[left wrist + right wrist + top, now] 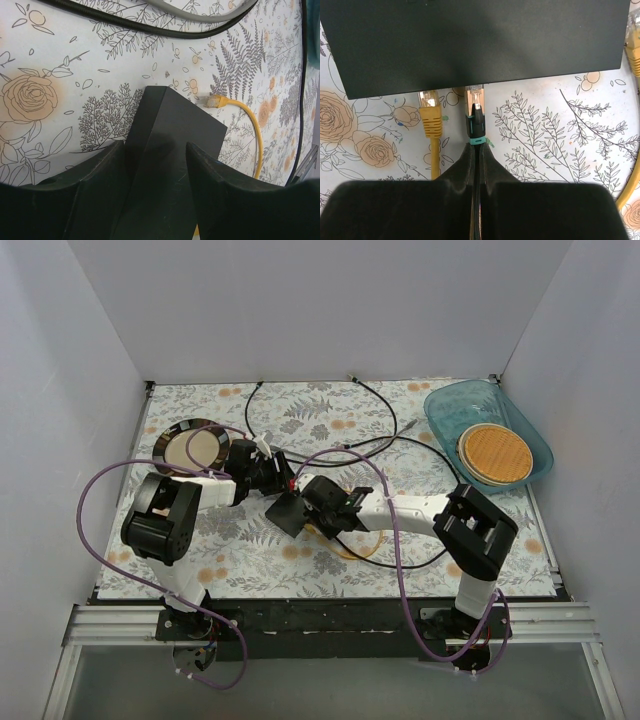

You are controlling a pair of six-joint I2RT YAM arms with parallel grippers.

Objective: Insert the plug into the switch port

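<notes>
The switch (288,515) is a flat matte-black box at mid-table, seen edge-up in the left wrist view as the switch (175,120). My left gripper (275,483) straddles it, and both fingers of the left gripper (155,150) press on its sides. My right gripper (318,502) comes in from the right. In the right wrist view the right gripper (476,147) is shut on the black cable just behind the black, teal-collared plug (476,115). The plug's clear tip meets the near edge of the switch (470,40). The sockets themselves are hidden.
A yellow plug (430,112) sits in the switch beside the held one, and its cable (350,545) loops under the right arm. Black cables (380,415) trail across the back. A dark-rimmed plate (195,445) sits back left, a blue tray (535,445) with a woven disc back right.
</notes>
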